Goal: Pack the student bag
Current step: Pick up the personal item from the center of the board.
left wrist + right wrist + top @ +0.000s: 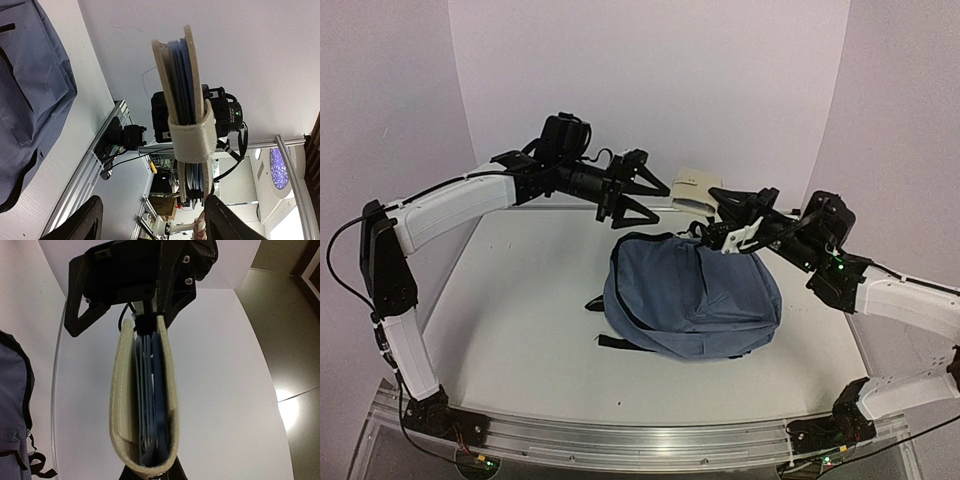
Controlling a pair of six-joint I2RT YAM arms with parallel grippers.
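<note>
A flat cream sleeve [692,185] of felt-like cloth, oblong with rounded corners, hangs above the worktop [520,290] at upper centre of the overhead view. No writing on it can be read. The wrist views show it edge-on: two thick fuzzy cream walls with thin blue sheets [150,390] between them, and a cream band [192,140] wrapped across one end. The right tool [712,208] is clamped on the sleeve's lower end, its fingers closed against the cream walls. The left tool [660,207], black with triangular fingers, faces the sleeve's other end with its jaws spread wide and nothing in them; whether it touches the cloth I cannot tell. The large soft blue-grey fabric backpack [690,300] lies flat on the white worktop at centre frame, below and between the two tools. It has a rounded outline, a dark zipper curving along its upper edge and black straps [610,342] poking out at its lower left. An aluminium rail [640,440] runs along the bottom of the frame, and pale walls close in the back and sides.
</note>
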